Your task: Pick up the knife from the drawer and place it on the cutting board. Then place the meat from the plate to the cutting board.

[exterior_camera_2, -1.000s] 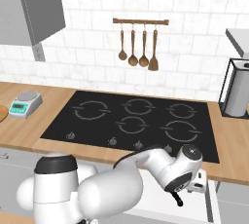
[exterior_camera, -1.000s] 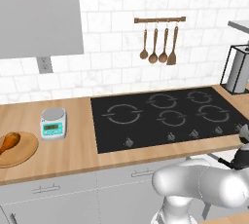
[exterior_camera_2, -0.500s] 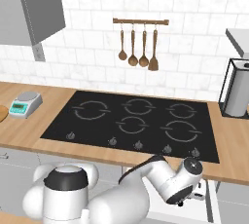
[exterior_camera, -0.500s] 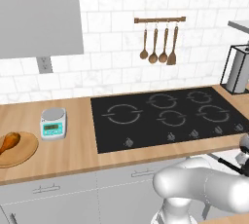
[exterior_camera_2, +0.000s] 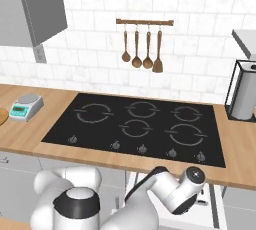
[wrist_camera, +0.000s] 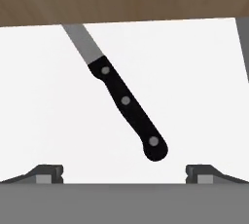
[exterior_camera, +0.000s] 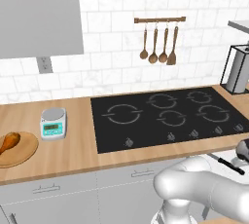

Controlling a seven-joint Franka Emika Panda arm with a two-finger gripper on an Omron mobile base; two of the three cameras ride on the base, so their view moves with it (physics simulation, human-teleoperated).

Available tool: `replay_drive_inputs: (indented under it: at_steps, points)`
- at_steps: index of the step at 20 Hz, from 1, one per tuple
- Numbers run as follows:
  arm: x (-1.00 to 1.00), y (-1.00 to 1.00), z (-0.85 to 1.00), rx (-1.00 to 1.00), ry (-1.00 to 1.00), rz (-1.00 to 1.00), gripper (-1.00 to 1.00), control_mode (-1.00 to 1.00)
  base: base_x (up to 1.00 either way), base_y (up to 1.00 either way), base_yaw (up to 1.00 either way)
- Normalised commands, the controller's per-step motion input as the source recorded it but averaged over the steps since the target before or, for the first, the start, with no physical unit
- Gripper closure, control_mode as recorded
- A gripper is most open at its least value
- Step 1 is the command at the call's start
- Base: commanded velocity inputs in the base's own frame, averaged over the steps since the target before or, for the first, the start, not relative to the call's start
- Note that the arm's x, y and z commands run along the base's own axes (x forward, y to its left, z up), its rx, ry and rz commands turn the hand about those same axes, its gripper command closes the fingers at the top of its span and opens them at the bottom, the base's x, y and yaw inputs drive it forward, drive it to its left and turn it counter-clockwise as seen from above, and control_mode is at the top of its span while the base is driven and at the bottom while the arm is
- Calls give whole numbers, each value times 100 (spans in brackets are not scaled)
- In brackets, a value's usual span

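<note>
Your knife (wrist_camera: 121, 96) lies flat on the white floor of the open drawer (wrist_camera: 194, 96), slanted in the hand view, its black handle nearest the camera and its blade running up under the wooden counter edge. Your gripper (wrist_camera: 124, 172) hangs over it with both tips spread wide, one on each side of the handle end, touching nothing. From the left base view you can see the meat (exterior_camera: 9, 141) resting on the plate (exterior_camera: 26, 152) at the counter's left end, a small scale (exterior_camera: 52, 122) just beside it, then the black hob (exterior_camera: 165, 116)
</note>
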Motion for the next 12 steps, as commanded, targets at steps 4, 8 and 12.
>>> replay_drive_inputs:
  at_steps: [4,8,12]
  points:
    - [17,0,-36,-5,1,13,-100,-100,0,0,0]
    - [10,0,-44,-4,3,13,-100,-100,0,0,0]
    - [22,-4,-33,-1,10,13,-100,-100,0,0,0]
